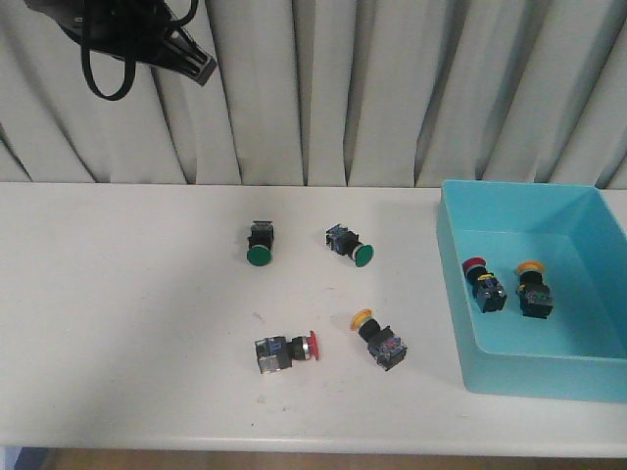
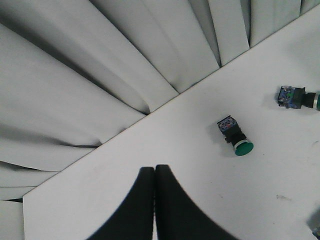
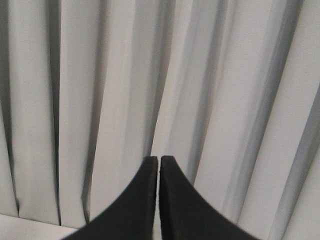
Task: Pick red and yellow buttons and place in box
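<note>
1. While both arms hang back from the work, the left claw (image 2: 155, 200) is raised at the far left, above the bench (image 1: 118, 313); its fingers are pressed together with nothing between them.
2. Moving right, a green button (image 1: 259, 245) lies near the middle of the bench, and a second green button (image 1: 351, 245) lies just to its right. Neither belongs in the box.
3. Nearer the front edge lie the two pieces still to be moved: a red button (image 1: 287, 351) on its side, cap pointing right, and just to its right a yellow button (image 1: 380, 339), cap pointing back and left. They are near each other but apart.
4. Further right sits the blue box (image 1: 549, 382), open on top. It already holds one red-capped button (image 1: 484, 282) and one yellow-capped button (image 1: 533, 290), side by side.
5. The right claw (image 3: 159, 200) faces only the curtain (image 3: 225, 100); its fingers are closed on nothing. It does not show in the front view.
6. Likely risks:
   - A tipped button may roll on its round cap or twist out of a grip on its blocky body.
   - The left wrist camera frames a green button, so a wrong pick is possible.
   - A low carry could catch the box wall.
</note>
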`<state>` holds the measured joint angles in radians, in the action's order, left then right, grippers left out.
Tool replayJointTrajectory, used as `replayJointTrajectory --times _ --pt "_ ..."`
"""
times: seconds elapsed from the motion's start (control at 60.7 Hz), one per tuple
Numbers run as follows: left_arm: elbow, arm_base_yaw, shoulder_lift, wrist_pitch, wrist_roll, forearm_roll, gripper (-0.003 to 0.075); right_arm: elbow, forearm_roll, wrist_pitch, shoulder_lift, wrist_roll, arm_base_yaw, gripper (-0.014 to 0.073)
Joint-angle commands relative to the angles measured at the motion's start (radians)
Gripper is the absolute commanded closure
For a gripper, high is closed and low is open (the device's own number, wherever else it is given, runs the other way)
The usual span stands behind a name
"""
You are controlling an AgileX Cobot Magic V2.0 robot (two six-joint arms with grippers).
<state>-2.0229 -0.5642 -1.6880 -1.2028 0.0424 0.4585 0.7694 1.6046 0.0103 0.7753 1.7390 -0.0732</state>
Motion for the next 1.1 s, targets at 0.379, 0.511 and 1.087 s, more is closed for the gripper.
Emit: replayJointTrajectory --times 0.379,0.511,1.087 --pt "-0.023 -0.002 0.037 0.026 0.01 0.025 0.0726 0.027 0.144 -0.002 -0.003 0.006 -0.001 0.0601" --pt "-0.023 -0.002 0.037 0.026 0.01 0.025 0.0726 0.027 0.182 -0.002 -0.003 0.006 -0.001 0.0601" --pt "-0.023 -0.002 0.037 0.026 0.01 0.025 0.0726 0.027 0.182 -0.005 -0.003 0.006 -0.001 0.0601"
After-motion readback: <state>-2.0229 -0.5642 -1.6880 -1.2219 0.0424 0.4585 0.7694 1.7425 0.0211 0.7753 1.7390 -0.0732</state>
